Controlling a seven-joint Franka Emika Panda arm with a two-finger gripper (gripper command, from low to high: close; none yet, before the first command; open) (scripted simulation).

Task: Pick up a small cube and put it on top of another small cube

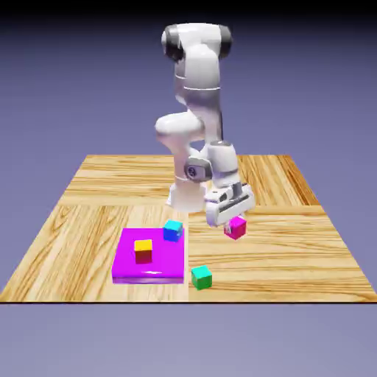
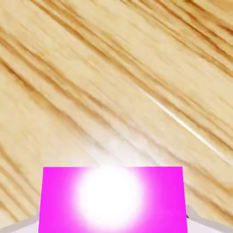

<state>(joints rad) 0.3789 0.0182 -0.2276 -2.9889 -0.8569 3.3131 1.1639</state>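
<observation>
Left of the pincer (image 1: 234,225), slab (image 1: 150,256) bears cubes (image 1: 143,251).

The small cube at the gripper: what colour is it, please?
Magenta-pink: the small cube shows it best in the exterior view.

On the slab (image 1: 127,265), midway, a first cube (image 1: 143,251); at its far right corner, a second (image 1: 173,230). Rightward, near the front, a third (image 1: 202,277); farther right and back, a fourth (image 1: 236,227).

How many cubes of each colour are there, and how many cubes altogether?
Magenta-pink cube: 1
Blue cube: 1
Green cube: 1
Cube with yellow top and dark red side: 1
Total cubes: 4
</observation>
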